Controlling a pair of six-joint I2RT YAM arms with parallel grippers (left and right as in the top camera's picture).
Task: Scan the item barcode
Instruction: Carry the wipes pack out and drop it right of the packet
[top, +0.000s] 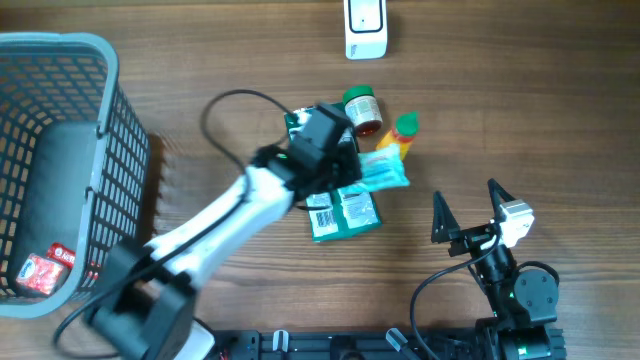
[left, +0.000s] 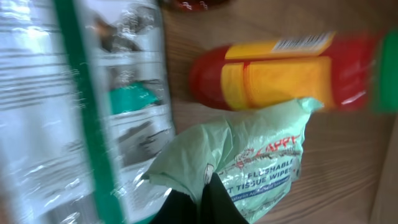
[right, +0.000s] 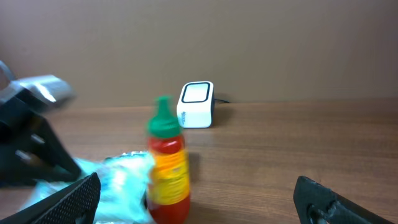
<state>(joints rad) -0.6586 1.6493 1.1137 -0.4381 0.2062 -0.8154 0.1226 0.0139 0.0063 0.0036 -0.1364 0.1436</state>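
My left gripper (top: 350, 166) is shut on the edge of a pale green pack of flushable tissue wipes (top: 386, 170). In the left wrist view its black fingers (left: 180, 208) pinch a fold of that pack (left: 261, 152), which lies against a red and yellow sauce bottle (left: 280, 71). The white barcode scanner (top: 366, 28) stands at the table's far edge, well beyond the pack. My right gripper (top: 470, 212) hangs open near the front right with nothing between its fingers. From the right wrist view, the bottle (right: 166, 168), the wipes pack (right: 118, 183) and the scanner (right: 196, 104) all lie ahead.
A green and white packet (top: 345, 212) with a barcode lies under the left arm. A green-lidded jar (top: 362, 110) stands beside the bottle (top: 402, 135). At the left is a grey wire basket (top: 120, 150) holding a red packet (top: 45, 268).
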